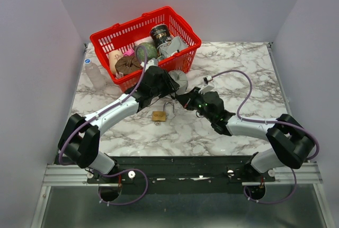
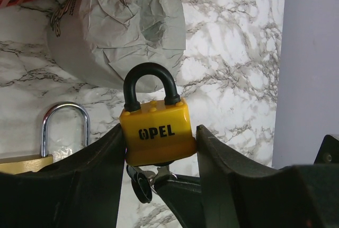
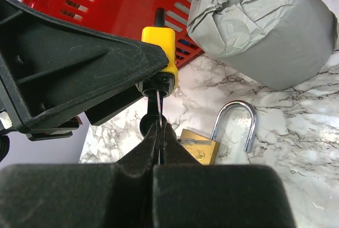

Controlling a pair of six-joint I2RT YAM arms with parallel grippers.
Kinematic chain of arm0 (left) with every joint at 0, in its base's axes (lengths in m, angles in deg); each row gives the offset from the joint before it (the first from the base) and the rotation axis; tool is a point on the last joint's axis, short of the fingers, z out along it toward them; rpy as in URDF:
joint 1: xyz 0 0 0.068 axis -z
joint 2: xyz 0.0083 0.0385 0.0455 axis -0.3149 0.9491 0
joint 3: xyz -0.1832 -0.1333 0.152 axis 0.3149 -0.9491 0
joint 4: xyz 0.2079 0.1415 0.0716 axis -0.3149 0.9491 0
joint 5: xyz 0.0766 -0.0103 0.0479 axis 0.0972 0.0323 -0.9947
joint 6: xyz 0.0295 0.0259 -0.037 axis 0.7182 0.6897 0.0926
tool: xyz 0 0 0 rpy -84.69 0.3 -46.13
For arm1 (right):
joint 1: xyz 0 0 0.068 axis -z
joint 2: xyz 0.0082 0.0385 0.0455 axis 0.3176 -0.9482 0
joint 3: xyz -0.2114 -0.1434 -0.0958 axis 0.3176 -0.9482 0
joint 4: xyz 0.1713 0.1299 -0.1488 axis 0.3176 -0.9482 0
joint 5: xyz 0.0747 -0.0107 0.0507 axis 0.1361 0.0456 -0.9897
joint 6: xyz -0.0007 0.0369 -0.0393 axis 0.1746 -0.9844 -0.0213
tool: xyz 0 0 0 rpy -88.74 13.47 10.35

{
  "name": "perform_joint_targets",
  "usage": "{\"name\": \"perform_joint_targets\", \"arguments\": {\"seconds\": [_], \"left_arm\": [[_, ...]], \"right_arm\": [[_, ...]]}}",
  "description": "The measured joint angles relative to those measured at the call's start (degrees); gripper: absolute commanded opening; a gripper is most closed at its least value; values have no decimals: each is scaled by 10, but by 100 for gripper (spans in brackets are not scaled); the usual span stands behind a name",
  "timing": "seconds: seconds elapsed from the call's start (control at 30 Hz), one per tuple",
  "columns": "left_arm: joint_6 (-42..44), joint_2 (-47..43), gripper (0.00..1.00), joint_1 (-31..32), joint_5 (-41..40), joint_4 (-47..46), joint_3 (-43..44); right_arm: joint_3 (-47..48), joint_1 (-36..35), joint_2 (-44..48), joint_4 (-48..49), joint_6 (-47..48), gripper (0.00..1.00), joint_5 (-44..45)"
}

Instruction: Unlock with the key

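A yellow padlock (image 2: 156, 132) marked OPEL, black shackle seated in its body, is clamped upright between the fingers of my left gripper (image 2: 159, 130). In the right wrist view the same padlock (image 3: 160, 45) hangs above my right gripper (image 3: 160, 127). That gripper is shut on a thin key (image 3: 159, 106), whose blade runs up into the lock's underside. A black key head on a ring (image 2: 142, 186) dangles just below the lock. From above, both grippers meet mid-table, left (image 1: 170, 86) and right (image 1: 184, 99); the lock itself is hidden there.
A brass padlock (image 1: 159, 115) with its steel shackle swung open lies on the marble below the grippers. A grey paper-wrapped bundle (image 1: 180, 79) sits against a red basket (image 1: 106, 40) holding several items. A clear bottle (image 1: 95, 74) lies left of the basket.
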State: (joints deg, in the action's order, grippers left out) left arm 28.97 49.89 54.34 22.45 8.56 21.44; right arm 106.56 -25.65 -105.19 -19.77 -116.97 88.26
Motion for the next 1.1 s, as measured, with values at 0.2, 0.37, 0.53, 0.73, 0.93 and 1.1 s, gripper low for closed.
{"name": "perform_joint_targets", "arguments": {"seconds": [0.2,0.37,0.53,0.73,0.93,1.1], "left_arm": [[-2,0,0,4,2,-6,0],[-2,0,0,5,2,-8,0],[1,-1,0,6,6,-19,0],[10,-2,0,11,9,-36,0],[32,-2,0,25,-8,-40,0],[44,-7,0,38,-17,-40,3]], "right_arm": [[2,0,0,0,0,1,3],[3,0,0,0,0,1,5],[3,0,11,-9,1,1,14],[3,2,25,-17,5,1,21],[1,4,34,-28,7,1,21],[-7,5,59,-44,14,1,22]]}}
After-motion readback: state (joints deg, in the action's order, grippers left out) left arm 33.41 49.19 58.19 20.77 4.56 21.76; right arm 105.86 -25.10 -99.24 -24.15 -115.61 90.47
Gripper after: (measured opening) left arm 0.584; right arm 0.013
